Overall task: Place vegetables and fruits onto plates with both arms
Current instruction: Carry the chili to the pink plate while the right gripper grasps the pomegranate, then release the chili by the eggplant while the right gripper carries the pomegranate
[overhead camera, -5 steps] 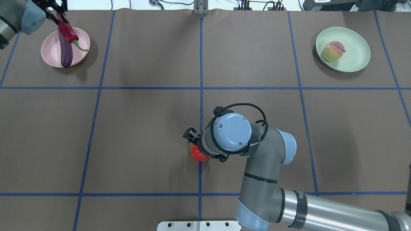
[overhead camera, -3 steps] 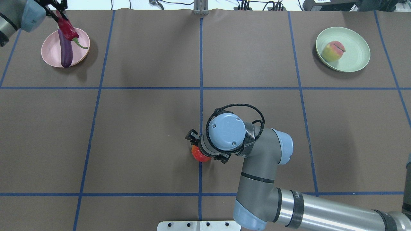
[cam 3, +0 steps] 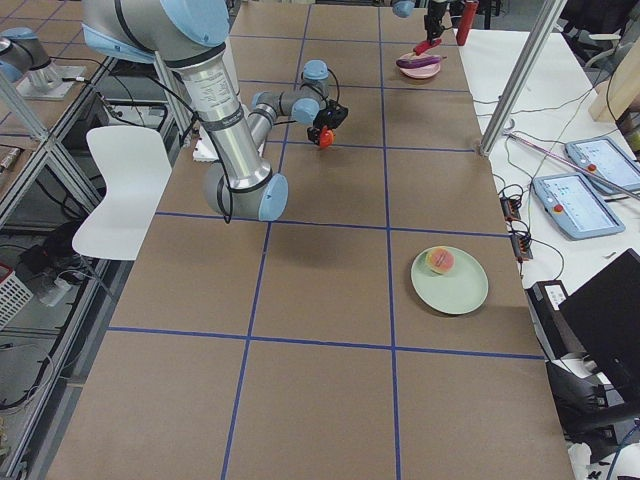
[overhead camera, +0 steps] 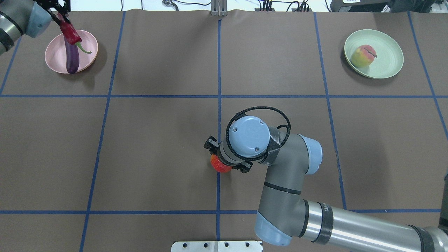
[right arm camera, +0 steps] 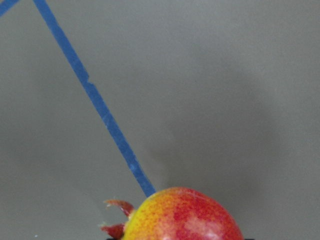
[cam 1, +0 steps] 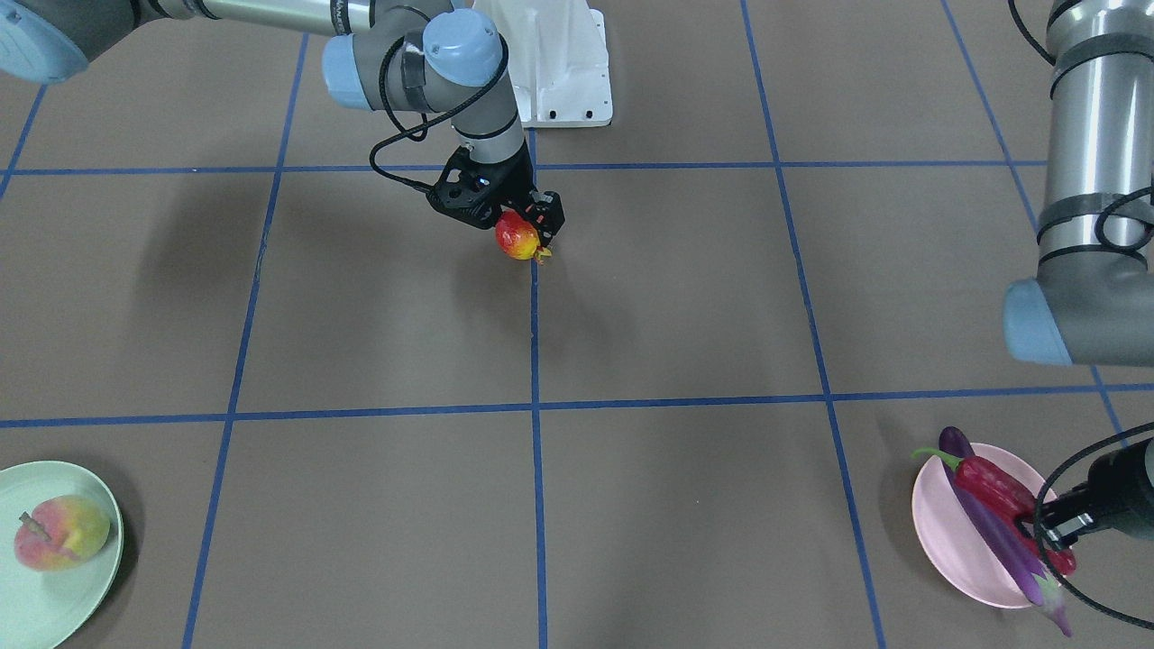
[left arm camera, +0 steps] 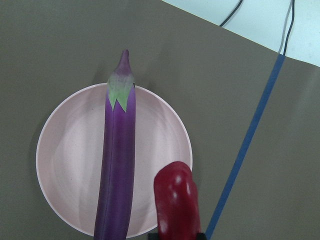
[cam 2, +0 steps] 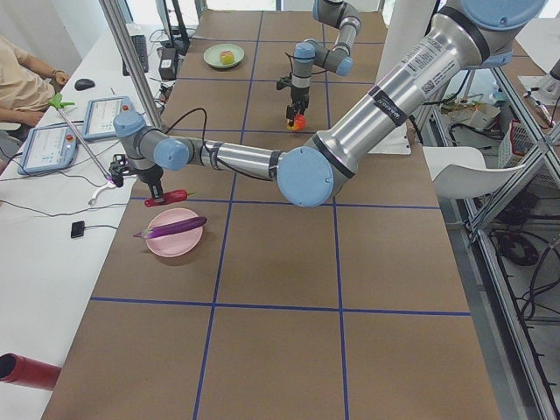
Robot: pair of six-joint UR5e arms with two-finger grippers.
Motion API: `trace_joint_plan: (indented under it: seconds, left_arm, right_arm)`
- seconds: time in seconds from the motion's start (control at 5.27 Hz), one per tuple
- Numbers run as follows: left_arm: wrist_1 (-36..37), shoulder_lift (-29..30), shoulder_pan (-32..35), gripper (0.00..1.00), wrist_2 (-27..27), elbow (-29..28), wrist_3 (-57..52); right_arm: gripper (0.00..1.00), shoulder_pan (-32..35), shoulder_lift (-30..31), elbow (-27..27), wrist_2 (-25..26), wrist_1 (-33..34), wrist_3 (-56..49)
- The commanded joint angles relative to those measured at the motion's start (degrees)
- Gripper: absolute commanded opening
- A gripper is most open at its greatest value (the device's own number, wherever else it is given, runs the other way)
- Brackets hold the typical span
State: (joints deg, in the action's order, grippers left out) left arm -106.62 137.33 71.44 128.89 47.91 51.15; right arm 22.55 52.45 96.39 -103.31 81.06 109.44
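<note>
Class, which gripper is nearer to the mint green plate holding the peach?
Right. The right gripper grips the round fruit at the table's centre, partway toward the mint green plate; the left gripper holds the chili over the pink plate at the opposite end.

The eggplant (overhead camera: 72, 59) lies in the left plate (overhead camera: 54, 56), the chili (overhead camera: 70, 33) above it; the peach (overhead camera: 363, 56) in the right plate (overhead camera: 390, 52); the pomegranate (overhead camera: 218, 165) mid-table.

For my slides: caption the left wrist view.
A red chili pepper hangs over the pink plate, where a purple eggplant lies.
</note>
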Motion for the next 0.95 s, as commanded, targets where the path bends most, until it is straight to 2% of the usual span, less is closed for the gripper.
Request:
trace_joint_plan:
  seconds: [0.0,0.19,0.38,0.76]
  left_arm:
    - [-8.6,2.4,-0.2,0.01,-4.8,-10.4,0.4]
    - [-8.7,3.0,-0.9,0.78,-5.1,-10.7,0.4]
    - [-8.9,3.0,-0.9,1.0,-5.2,-10.8,0.4]
    - [-8.6,3.7,-0.6,1.0,-4.6,-9.2,1.9]
  right_arm:
    - [0.0,4.5,0.5,5.3,-3.5,5.2,-0.9]
    - [0.0,7.2,0.6,5.6,-5.7,6.1,-2.5]
    - [0.0,10.3,0.9,5.6,-8.0,6.2,-3.2]
    - [0.0,20.4,4.7,6.5,-14.9,6.2,-12.3]
